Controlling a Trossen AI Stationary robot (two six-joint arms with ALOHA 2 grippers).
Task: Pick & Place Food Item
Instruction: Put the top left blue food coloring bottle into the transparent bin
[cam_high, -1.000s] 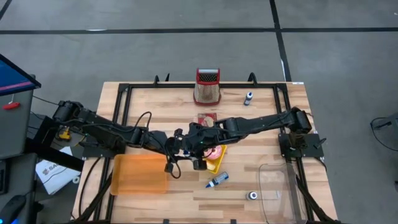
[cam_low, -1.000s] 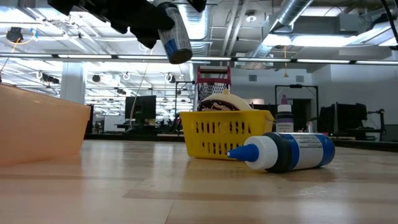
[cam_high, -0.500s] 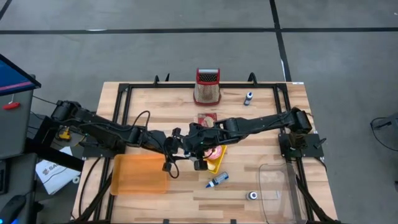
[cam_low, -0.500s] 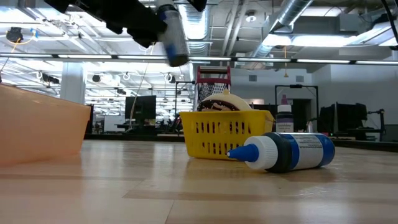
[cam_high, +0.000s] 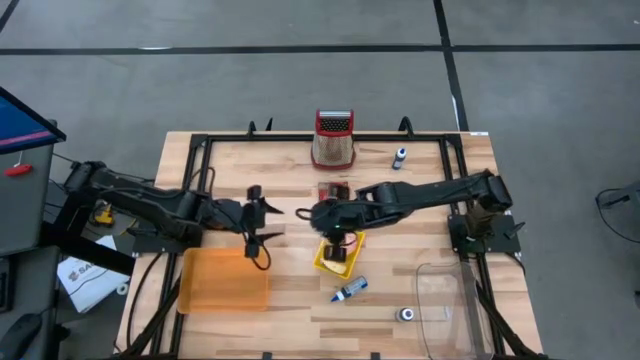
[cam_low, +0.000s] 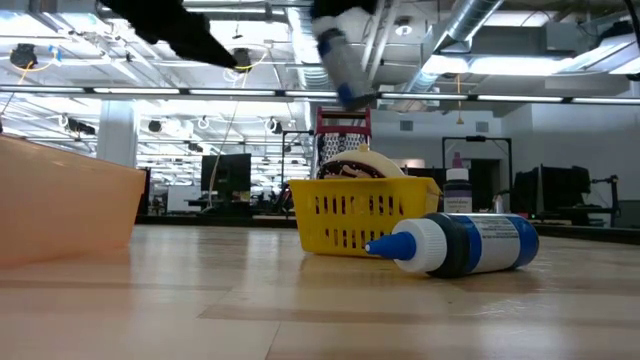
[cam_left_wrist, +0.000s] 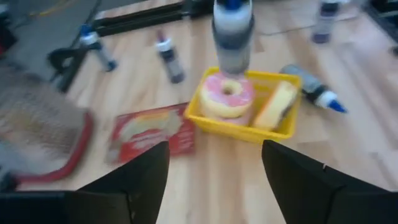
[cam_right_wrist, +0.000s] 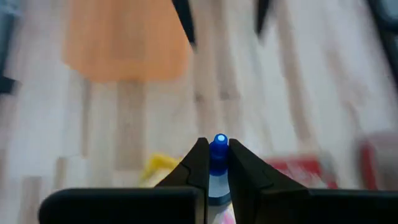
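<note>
Blue-capped little bottle (cam_right_wrist: 219, 144) sits pinched upright in the right end effector (cam_high: 322, 214), right above the yellow plastic basket (cam_high: 334, 255) mid-bench. Left end effector (cam_high: 262, 211) hangs open, nearby.

Wooden table (cam_high: 420, 190), yellow basket (cam_high: 337, 257), orange bin (cam_high: 223, 280), grater (cam_high: 334, 138)

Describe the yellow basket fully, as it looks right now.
The yellow basket is a small, slotted plastic tray resting flat on the wooden table, near its middle. It holds a pink-iced doughnut and a pale wedge of food. A blue-capped bottle lies beside it; whether they touch is unclear.
</note>
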